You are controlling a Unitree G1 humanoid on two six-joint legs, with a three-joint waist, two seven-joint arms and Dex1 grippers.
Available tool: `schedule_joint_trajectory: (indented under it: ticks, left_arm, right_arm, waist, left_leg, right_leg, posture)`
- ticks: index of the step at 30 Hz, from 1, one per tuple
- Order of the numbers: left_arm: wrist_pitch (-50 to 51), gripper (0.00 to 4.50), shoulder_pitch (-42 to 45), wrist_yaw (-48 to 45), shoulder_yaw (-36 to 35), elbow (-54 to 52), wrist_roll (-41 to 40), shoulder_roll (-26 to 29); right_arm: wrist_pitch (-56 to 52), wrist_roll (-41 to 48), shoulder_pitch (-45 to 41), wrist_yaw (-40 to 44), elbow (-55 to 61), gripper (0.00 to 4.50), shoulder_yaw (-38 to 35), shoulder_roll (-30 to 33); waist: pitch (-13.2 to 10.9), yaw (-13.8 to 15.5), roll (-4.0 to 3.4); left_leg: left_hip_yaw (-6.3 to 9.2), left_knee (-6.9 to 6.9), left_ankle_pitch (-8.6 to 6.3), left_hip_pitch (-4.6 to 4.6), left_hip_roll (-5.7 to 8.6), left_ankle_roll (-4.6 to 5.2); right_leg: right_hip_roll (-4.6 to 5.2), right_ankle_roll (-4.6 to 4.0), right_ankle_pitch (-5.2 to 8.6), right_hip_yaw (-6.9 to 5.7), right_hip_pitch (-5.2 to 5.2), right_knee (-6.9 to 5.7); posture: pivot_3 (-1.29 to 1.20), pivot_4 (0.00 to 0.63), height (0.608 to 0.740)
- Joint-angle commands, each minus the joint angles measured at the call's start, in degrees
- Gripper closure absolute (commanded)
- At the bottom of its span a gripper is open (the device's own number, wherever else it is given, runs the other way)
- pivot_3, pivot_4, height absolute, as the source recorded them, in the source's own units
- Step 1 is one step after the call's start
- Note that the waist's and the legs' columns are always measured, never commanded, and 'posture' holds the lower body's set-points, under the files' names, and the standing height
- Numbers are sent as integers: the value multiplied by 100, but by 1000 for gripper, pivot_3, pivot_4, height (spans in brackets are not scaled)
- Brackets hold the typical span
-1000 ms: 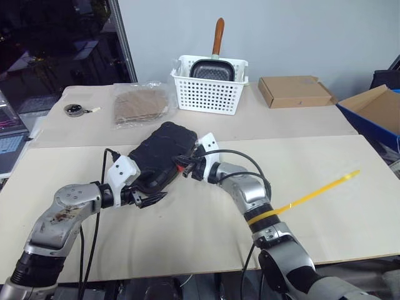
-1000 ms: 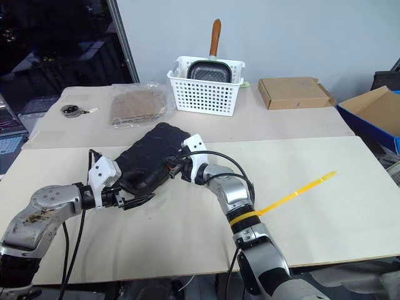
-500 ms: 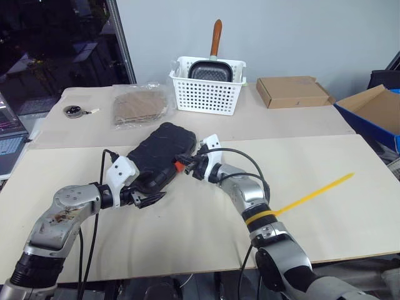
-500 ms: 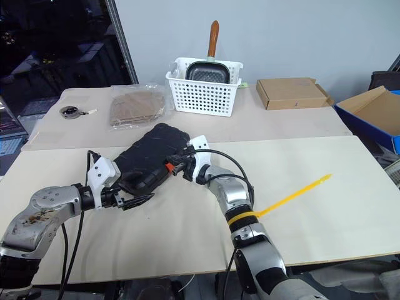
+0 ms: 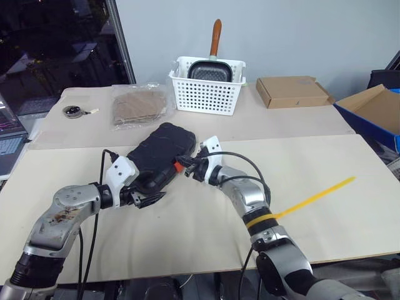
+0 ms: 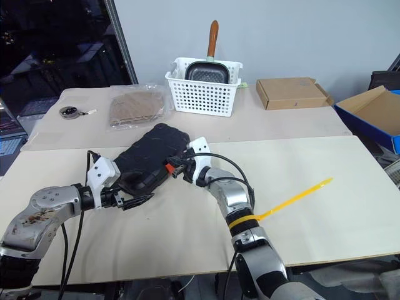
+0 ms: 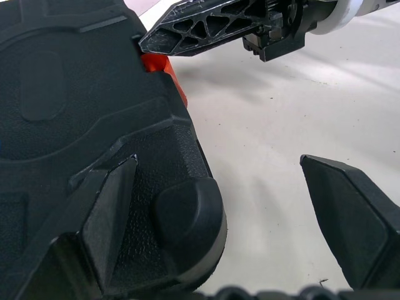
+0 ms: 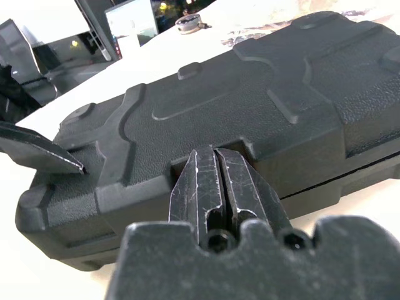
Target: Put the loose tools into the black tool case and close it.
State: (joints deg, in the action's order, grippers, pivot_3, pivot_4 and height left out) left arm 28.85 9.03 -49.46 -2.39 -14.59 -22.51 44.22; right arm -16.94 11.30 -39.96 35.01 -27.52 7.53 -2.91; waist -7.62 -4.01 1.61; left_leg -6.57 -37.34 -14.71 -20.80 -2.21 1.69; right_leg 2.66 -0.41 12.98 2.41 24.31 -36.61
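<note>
Head views: you're seeing the black tool case (image 5: 159, 156) lying closed on the table (image 5: 325, 181) between both arms, ribbed shell up | left wrist: left gripper (image 7: 234, 219) is gaping wide – one finger overlapping a rounded corner | right wrist: right gripper (image 8: 220, 187) is pinching shut – tips meeting the orange latch (image 7: 164, 70).

Before me stands a pale wooden table (image 5: 350, 150), a second beige table (image 5: 294, 122) butted against its far edge. Beyond them I note a plain grey-blue wall (image 5: 300, 31). At far left, a dark window (image 5: 56, 37) with a metal frame (image 5: 120, 44) shows night reflections.
</note>
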Motion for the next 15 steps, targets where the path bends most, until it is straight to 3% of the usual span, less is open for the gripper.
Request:
schedule_joint_trajectory:
  ticks: [1, 15]
  left_arm:
    - [204, 0, -133, 11, 157, 159, 89, -29]
    - [213, 0, -153, 37, 157, 142, 79, -42]
  right_arm:
    - [-62, -234, 103, 64, -141, 4450, 272, 27]
    - [8, -506, 139, 46, -289, 4450, 481, 89]
  waist:
    - [1, 0, 0]
    - [3, -1, 2]
  left_leg:
    - [0, 3, 0, 3, 0, 0]
    - [-5, 26, 2, 31, 0, -4]
  right_leg:
    - [0, -2, 1, 0, -1, 0]
    - [0, -10, 7, 6, -12, -1]
  posture:
    - [0, 150, 740]
    - [0, 150, 740]
